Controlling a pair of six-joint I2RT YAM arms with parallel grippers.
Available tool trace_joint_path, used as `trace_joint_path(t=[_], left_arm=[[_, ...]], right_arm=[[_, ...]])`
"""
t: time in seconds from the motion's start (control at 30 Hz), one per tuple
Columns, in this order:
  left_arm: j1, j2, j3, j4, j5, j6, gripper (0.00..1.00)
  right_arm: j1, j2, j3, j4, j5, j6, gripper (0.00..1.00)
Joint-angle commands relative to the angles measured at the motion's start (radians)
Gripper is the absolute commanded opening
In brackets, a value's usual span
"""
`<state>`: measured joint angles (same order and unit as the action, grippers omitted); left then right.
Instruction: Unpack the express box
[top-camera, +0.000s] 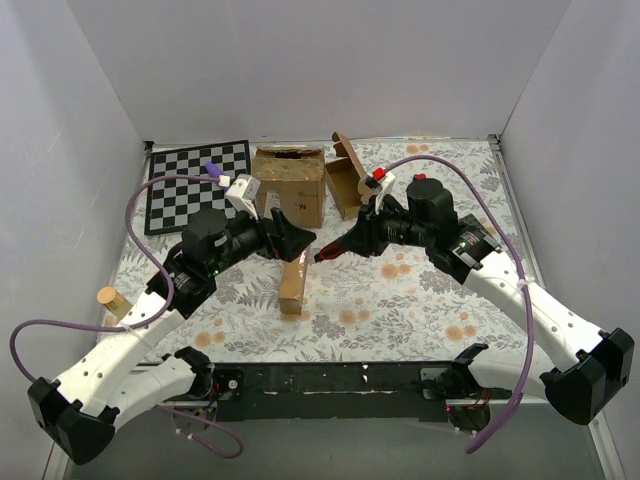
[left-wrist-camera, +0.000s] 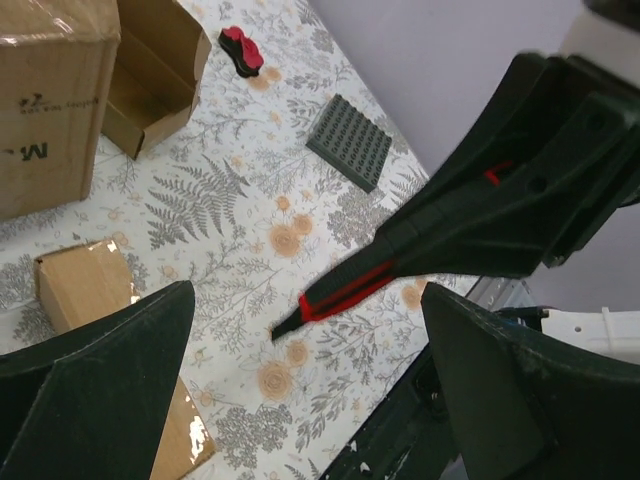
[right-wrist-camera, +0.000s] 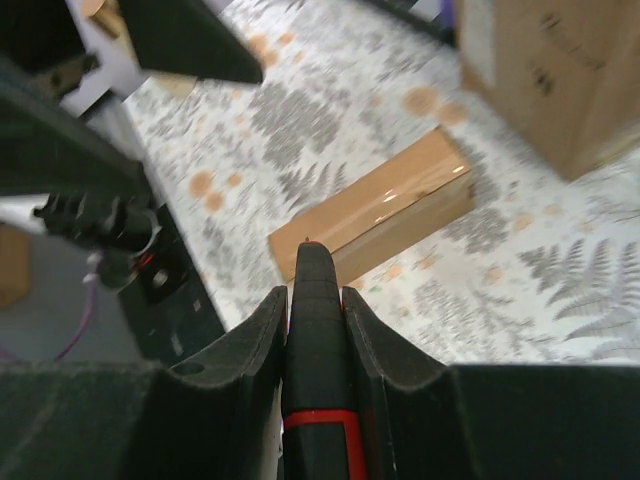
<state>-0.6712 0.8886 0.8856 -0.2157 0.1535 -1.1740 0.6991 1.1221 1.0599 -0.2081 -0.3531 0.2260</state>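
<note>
Bringing the cutter to the left gripper: right gripper (top-camera: 362, 238) is clamping a black-and-red box cutter (left-wrist-camera: 335, 295), aiming at the open left gripper; the express box (top-camera: 292, 283) is lying taped shut between the arms. Left gripper (top-camera: 288, 240) is hovering wide open by it (holding nothing). Next probably needs: left gripper closing on the cutter's front end.

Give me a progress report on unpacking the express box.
Done: the right gripper has the black-and-red cutter clamped, tip aimed at the left gripper. In hand: the left gripper hangs open near that box, gripping nothing. Left: the box looks closed, with shiny tape over it, so slitting the tape, lifting the lid and removing the contents are all not yet done.
</note>
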Motion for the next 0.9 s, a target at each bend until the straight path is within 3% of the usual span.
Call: trace_joint_path(t=[0.0, 0.27, 0.37, 0.53, 0.63, 0.87], left_arm=[[0.105, -0.001, 0.012, 0.062, 0.268, 0.034, 0.98], [0.107, 0.107, 0.026, 0.068, 0.706, 0.091, 0.98], [0.104, 0.118, 0.013, 0.076, 0.794, 0.094, 0.94], [0.105, 0.119, -0.010, 0.068, 0.843, 0.108, 0.69], [0.102, 0.122, -0.022, 0.081, 0.876, 0.099, 0.59], [0.093, 0.128, -0.031, 0.084, 0.888, 0.100, 0.52]], right_arm=[[-0.020, 0.018, 0.094, -0.145, -0.326, -0.020, 0.01], [-0.024, 0.012, 0.052, -0.068, -0.449, 0.044, 0.01], [-0.024, 0.019, 0.046, -0.031, -0.478, 0.071, 0.01], [-0.026, 0.033, 0.041, 0.012, -0.497, 0.098, 0.01], [-0.026, 0.038, 0.029, 0.055, -0.503, 0.127, 0.01], [-0.026, 0.062, 0.025, 0.127, -0.526, 0.179, 0.01]])
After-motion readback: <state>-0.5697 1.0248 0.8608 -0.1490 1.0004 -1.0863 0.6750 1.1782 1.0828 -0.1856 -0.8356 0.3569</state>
